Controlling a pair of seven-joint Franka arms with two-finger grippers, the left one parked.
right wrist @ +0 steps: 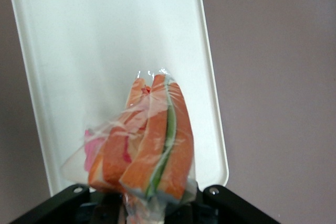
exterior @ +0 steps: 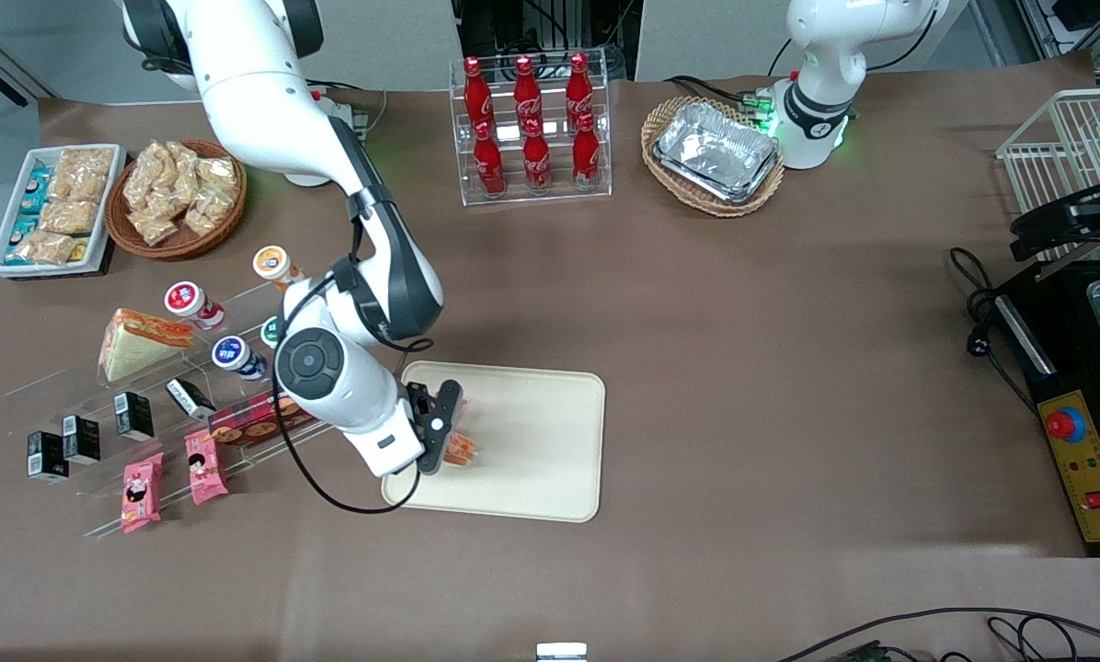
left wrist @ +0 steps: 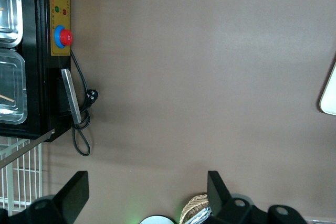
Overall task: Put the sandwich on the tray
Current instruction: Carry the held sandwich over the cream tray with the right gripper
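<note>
The cream tray lies in the middle of the table. My right gripper hangs over the tray's end toward the working arm's side. It is shut on a wrapped sandwich, whose orange edge shows under the fingers. In the right wrist view the sandwich sits in clear wrap, orange crust and green filling showing, held above the white-looking tray. A second sandwich, a pale wedge with orange edge, rests on the clear shelf rack toward the working arm's end.
The clear rack holds yoghurt cups, black cartons and pink snack packets. A cola bottle rack, a basket with foil trays, a snack basket and a white snack bin stand farther from the camera.
</note>
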